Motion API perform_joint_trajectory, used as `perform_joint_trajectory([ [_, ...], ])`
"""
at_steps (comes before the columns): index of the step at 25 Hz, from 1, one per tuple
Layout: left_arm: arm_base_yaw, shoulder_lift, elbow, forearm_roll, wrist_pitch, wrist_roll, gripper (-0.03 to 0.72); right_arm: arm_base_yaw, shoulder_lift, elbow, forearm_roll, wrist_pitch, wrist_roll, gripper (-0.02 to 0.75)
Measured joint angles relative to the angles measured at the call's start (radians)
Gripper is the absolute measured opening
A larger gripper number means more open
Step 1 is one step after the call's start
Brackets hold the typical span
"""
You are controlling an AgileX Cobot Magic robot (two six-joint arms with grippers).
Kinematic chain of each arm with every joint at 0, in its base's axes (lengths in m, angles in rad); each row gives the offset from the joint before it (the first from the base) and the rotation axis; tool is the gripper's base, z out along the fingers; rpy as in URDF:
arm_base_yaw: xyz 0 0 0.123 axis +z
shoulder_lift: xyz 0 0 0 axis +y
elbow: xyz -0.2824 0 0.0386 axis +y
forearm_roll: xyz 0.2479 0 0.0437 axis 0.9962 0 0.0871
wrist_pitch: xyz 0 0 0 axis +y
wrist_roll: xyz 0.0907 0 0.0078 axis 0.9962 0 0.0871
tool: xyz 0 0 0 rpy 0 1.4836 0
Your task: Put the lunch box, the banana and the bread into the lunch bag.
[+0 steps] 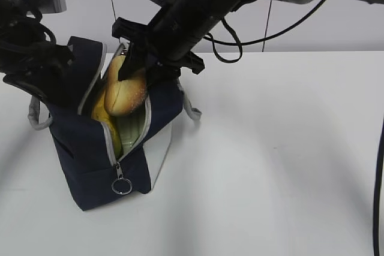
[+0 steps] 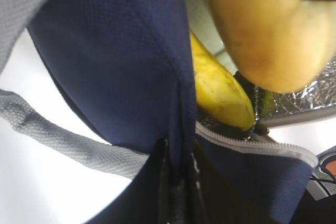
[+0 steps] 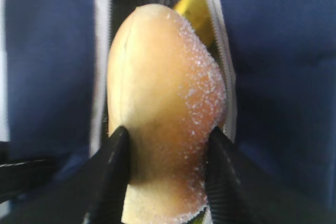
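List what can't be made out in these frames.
- Lunch box: only a pale green sliver low inside the lunch bag in the exterior view; banana and bread cover the rest.
- Left end effector: exterior view, lost in dark arm hardware behind the bag; in the left wrist view it's just a dark blur against the fabric.
- Bag floor: bread fills the right wrist view.
- Banana's far end: hidden by the bread.

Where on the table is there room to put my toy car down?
The white table is bare everywhere right of the navy-blue fabric lunch bag, and in front of it too. The bag's open top is crowded: the golden-brown bun, the yellow banana and the right gripper fill it.
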Motion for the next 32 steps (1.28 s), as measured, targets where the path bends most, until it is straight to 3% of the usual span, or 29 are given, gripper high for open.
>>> perform_joint_trajectory([
  [5,0.000,0.000,0.000,0.000,0.000,0.000,0.022,0.000,0.035,-0.001,0.011,-0.002,-0.033,0.340],
  [10,0.000,0.000,0.000,0.000,0.000,0.000,0.022,0.002,0.039,-0.002,0.011,0.005,-0.039,0.591],
  [13,0.000,0.000,0.000,0.000,0.000,0.000,0.022,0.002,0.039,-0.005,0.007,0.025,-0.040,0.647],
  [19,0.000,0.000,0.000,0.000,0.002,0.000,0.022,0.002,0.039,-0.064,-0.044,0.133,-0.043,0.655],
  [26,0.000,0.000,0.000,0.000,0.006,-0.001,0.022,0.002,0.039,-0.280,-0.282,0.250,-0.022,0.618],
  [32,0.000,0.000,0.000,0.000,0.006,-0.001,0.022,-0.026,0.044,-0.305,-0.418,0.266,0.031,0.580],
])
